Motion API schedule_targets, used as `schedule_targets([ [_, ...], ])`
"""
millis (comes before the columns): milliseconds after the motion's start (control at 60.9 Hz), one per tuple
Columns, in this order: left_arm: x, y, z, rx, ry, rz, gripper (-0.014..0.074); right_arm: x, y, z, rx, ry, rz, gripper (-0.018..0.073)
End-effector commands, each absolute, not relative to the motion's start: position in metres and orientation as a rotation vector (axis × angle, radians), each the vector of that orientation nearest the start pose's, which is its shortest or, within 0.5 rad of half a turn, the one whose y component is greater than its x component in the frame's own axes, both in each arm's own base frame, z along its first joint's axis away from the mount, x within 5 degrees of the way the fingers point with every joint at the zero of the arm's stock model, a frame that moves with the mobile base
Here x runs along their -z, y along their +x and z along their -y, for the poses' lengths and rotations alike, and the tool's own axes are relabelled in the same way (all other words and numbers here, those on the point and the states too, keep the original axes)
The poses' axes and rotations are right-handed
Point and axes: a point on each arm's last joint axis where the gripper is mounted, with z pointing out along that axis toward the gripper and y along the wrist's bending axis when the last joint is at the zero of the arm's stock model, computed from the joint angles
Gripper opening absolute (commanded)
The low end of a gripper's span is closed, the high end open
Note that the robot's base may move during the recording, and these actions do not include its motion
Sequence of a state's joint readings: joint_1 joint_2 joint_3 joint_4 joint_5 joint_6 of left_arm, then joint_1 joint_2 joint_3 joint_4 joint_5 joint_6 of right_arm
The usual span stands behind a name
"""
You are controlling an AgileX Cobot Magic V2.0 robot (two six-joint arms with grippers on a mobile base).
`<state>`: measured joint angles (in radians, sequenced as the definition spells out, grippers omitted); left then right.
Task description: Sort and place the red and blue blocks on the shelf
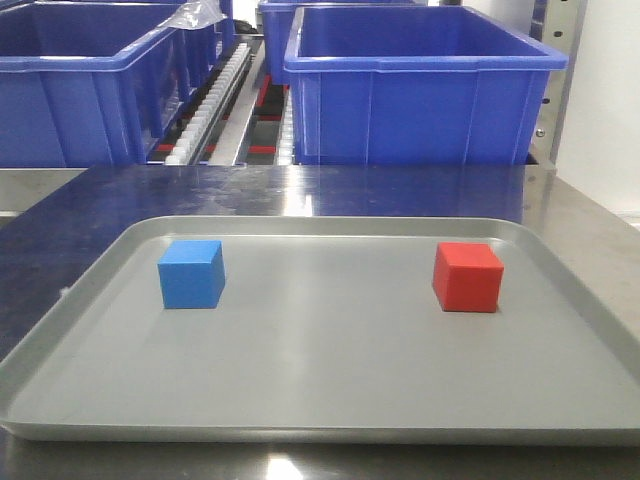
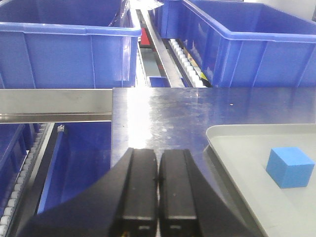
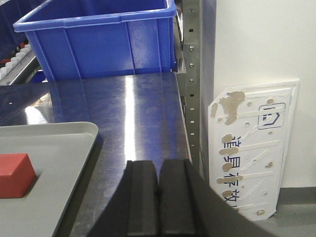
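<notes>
The light blue block (image 1: pixel 191 273) sits on the left of the grey tray (image 1: pixel 320 400); the red block (image 1: pixel 467 277) sits on its right. The blue block also shows in the left wrist view (image 2: pixel 290 167), and the red block in the right wrist view (image 3: pixel 15 174). My left gripper (image 2: pixel 158 154) is shut and empty, over the steel surface left of the tray. My right gripper (image 3: pixel 158 165) is shut and empty, right of the tray. The shelf's white roller tracks (image 1: pixel 215 95) run behind between the bins. Neither gripper shows in the front view.
Big dark-blue bins (image 1: pixel 420 85) stand on the rack behind the tray, one at the left (image 1: pixel 80 95). A perforated steel upright (image 3: pixel 193 74) and a white wall panel (image 3: pixel 254 148) are at the right. A steel rail (image 2: pixel 54 103) crosses at the left.
</notes>
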<state>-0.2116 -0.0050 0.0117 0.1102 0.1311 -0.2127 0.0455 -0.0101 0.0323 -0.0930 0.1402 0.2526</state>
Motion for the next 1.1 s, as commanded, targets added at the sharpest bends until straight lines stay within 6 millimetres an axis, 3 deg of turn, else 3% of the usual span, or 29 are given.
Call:
schedule_targets([
  [0, -0.1935, 0.0553, 0.0118, 0.251, 0.085, -1.551, 0.0134, -0.2061, 0.0544, -0.0016, -0.141, 0.085, -1.521, 0.0048],
  [1085, -0.1935, 0.0553, 0.0118, 0.251, 0.085, -1.551, 0.0134, -0.2062, 0.0544, -0.0016, -0.141, 0.085, -1.520, 0.0048],
])
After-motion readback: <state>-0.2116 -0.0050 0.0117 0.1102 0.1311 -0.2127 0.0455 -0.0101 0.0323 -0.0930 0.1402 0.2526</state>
